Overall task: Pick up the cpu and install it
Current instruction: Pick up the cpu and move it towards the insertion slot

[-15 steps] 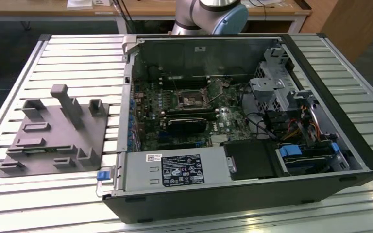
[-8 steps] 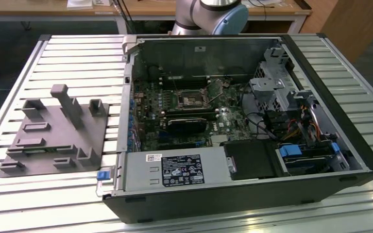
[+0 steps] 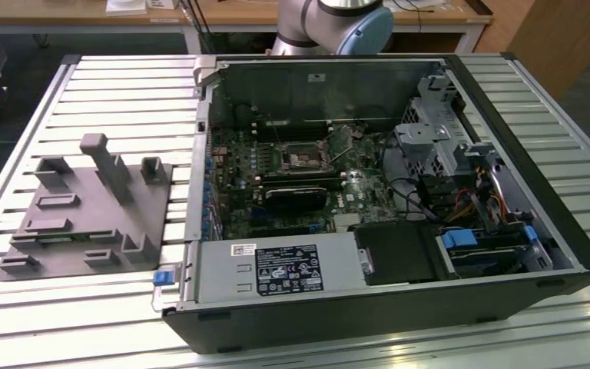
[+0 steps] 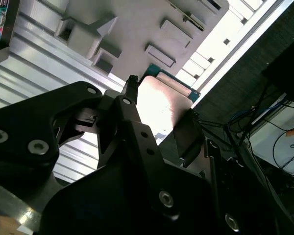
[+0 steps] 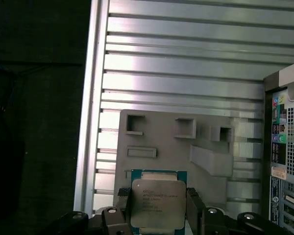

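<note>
**A:** What's the gripper (image 5: pixel 158 208) doing?

**B:** It's pinching the cpu (image 5: pixel 157 201). In the first wrist view the black fingers (image 5: pixel 122 201) press on two opposite edges of the chip. Its silver top faces the camera and a green rim shows along one side.

**A:** Does the second wrist view add anything?

**B:** It gives the side angle. You see the gripper's black linkage and the chip tilted, lifted clear of everything behind it.

**A:** What's behind it?

**B:** The grey fixture (image 5: pixel 171 147) with its empty pockets, lying on the slatted metal table (image 5: pixel 186 58). The rear corner of the case (image 5: pixel 289 147) is just beside the fixture.

**A:** And the exterior view?

**B:** It looks into the open case. The socket (image 3: pixel 303 157) sits on the motherboard toward the back, with its square middle bare. The fixture is on the exterior view's left, beside the case. The arm (image 3: pixel 336 23) rises beyond the far wall of the case.
</note>
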`<action>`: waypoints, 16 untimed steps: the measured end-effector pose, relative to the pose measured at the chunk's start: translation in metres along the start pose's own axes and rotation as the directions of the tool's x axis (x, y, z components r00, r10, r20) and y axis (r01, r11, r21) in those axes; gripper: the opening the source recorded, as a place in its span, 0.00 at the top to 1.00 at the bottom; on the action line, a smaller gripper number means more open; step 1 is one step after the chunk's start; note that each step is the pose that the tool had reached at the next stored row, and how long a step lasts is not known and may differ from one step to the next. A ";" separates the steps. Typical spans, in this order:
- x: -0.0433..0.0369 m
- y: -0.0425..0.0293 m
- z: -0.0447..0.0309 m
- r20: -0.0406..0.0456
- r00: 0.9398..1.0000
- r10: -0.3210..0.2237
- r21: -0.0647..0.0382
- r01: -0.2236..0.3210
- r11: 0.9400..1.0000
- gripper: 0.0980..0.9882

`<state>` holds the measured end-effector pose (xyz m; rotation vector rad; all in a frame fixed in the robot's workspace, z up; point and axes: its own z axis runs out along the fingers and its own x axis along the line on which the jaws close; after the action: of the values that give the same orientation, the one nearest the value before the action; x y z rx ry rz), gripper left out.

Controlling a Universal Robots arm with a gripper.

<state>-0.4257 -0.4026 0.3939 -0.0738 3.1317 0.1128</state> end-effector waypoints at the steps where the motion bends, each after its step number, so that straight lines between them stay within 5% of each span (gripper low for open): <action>1: -0.0021 -0.0001 0.0000 0.000 1.000 0.000 0.000 0.000 1.000 0.50; 16: -0.0293 -0.0014 0.0002 0.000 1.000 0.000 -0.001 0.000 1.000 0.50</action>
<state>-0.3964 -0.4026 0.3939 -0.0738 3.1317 0.1137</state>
